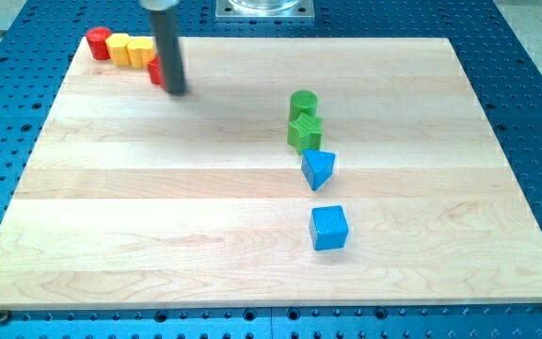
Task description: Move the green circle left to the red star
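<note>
My tip (175, 91) rests at the wooden counter's (158, 226) top-left, touching a partly hidden red block (155, 70), probably the star. No claw here. The green circle block (303, 102) sits well right, untouched; next I must get behind its right side

There are two green blocks (303, 103) (305, 133) and two blue blocks (317, 168) (328, 227). There are two red blocks (98, 42) (155, 70) and two yellow blocks (119, 46) (140, 51).

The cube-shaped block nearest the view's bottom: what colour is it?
Blue; the blue cube shows clearly in the camera view.
</note>
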{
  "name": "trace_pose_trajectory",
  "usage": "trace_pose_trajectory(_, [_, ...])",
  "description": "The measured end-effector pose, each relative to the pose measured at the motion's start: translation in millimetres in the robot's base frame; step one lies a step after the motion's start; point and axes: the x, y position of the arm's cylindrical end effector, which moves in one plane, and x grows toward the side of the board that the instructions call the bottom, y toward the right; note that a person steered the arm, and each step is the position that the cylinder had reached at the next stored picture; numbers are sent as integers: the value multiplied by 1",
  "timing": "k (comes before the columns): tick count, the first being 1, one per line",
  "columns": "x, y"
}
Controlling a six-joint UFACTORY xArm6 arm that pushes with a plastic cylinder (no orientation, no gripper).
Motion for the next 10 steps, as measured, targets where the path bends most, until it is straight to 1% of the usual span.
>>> trace_pose_trajectory(1, [0, -12])
trace_pose_trajectory(2, [-9, -5])
trace_pose_trajectory(3, [-9, 12])
trace_pose_trajectory(4, [-21, 125])
trace_pose_trajectory(5, [-19, 236])
trace_pose_trajectory(6, [25, 305])
trace_pose_trajectory(7, [60, 244])
trace_pose_trajectory(8, [67, 157])
trace_pose_trajectory(9, [59, 54])
trace_pose_trajectory(10, [66, 4])
